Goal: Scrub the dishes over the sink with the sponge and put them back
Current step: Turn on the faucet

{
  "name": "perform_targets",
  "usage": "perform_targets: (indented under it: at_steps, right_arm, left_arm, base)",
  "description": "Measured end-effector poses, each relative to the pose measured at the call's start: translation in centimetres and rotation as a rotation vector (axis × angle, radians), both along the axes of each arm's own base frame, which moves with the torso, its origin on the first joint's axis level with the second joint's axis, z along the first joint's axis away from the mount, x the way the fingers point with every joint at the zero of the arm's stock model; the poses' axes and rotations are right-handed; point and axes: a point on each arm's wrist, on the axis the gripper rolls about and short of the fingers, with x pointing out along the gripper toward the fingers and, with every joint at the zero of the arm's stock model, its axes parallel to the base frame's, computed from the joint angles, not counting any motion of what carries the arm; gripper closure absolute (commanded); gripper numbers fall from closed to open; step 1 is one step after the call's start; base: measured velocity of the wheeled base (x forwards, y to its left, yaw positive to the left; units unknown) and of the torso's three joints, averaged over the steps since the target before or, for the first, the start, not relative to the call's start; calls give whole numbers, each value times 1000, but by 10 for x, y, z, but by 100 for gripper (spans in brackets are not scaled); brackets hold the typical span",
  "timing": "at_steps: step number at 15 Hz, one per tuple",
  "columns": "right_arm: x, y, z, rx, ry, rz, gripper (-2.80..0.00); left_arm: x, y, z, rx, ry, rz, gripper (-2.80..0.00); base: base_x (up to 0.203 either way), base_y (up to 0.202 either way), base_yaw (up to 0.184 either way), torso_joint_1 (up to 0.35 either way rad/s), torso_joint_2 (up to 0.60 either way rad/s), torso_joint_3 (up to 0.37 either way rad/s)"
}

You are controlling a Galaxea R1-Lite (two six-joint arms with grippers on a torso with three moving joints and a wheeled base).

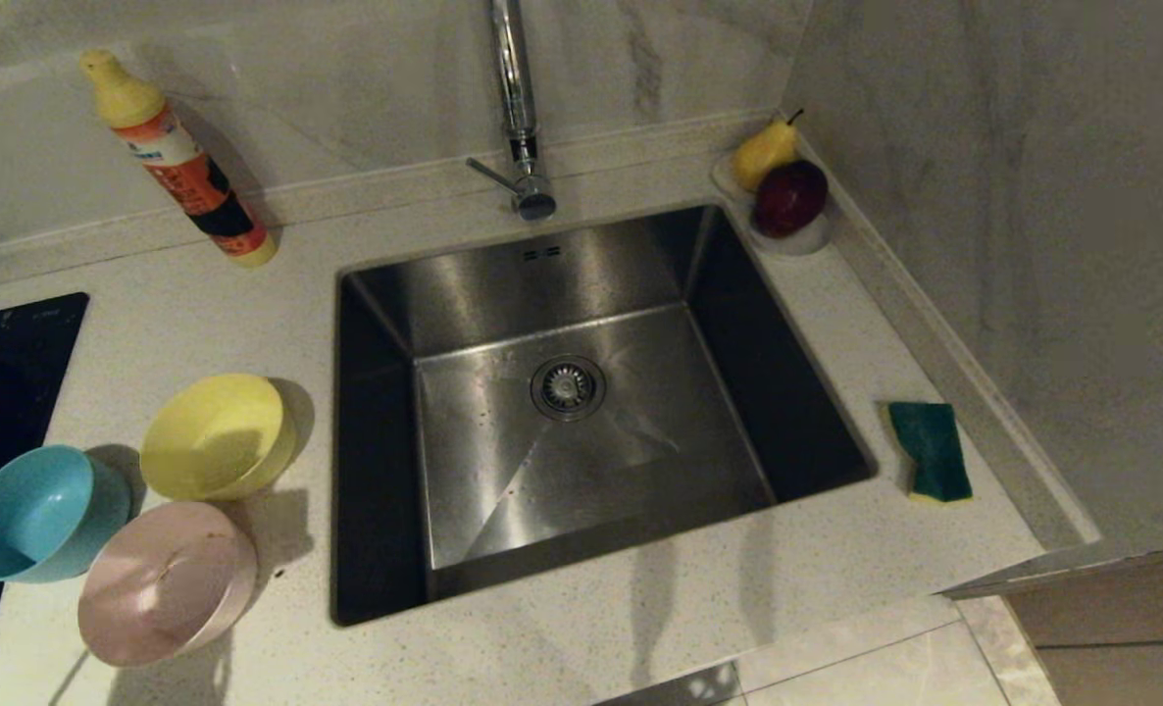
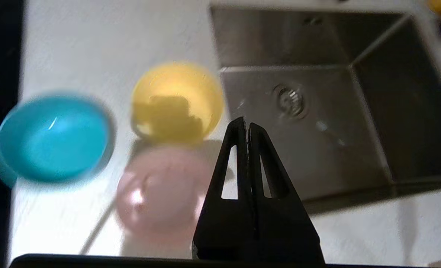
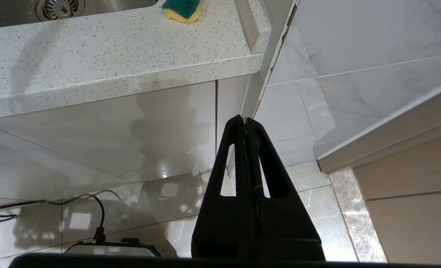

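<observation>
Nearest the head camera, the pale pink bowl (image 1: 165, 580) sits on the speckled counter (image 1: 640, 618) left of the sink (image 1: 581, 412), at the counter's front edge, with brownish smears on its surface. Light blue bowl (image 1: 40, 513) stands touching or just beside it, farther from the sink, at the edge of a black cooktop (image 1: 3, 382). Yellow bowl (image 1: 217, 436) stands behind the pink one, near the sink's left rim.

Left claw (image 2: 246, 124) is pressed closed and holds nothing. It hovers above the counter at the sink's left front corner; in its wrist view the pink bowl appears just beside its fingers, the yellow bowl beyond it and the blue bowl farther off. No contact with any bowl is seen.

Sponge (image 1: 930, 451) lies green face up on the counter right of the sink, well apart from the left claw.

Right claw (image 3: 246, 121) is likewise closed and empty, hanging above counter level just past the counter's front edge, near the sink's right front corner, over the tiled floor (image 3: 150, 208).

Sink basin holds no dish; drain strainer (image 1: 568, 386) sits at its centre. Chrome tap (image 1: 518, 108) rises behind the sink. A detergent bottle (image 1: 177, 162) stands near the wall behind the sink's left side. A small white dish (image 1: 797, 240) at the sink's rear right corner holds a pear (image 1: 764, 152) and a dark red fruit (image 1: 789, 196).
</observation>
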Motion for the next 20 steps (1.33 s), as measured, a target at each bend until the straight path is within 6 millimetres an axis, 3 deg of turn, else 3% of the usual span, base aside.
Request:
perform_targets:
  at_steps: [5,9,14,20]
  right_arm:
    - [0,0,0,0,1,0,0]
    - [0,0,0,0,1,1,0]
    - [0,0,0,0,1,1,0]
    - [0,0,0,0,0,0,0]
  left_arm:
    - [59,-1,50,-4,18,-156,0]
    - [124,-4,79,-6,41,-234,0]
    - [203,-37,81,-40,106,-362,0]
    - [282,-54,84,-206,42,-254,0]
  base:
    - [0,0,0,0,0,0]
    - [0,0,0,0,0,0]
    - [0,0,0,0,0,0]
    - [0,0,0,0,0,0]
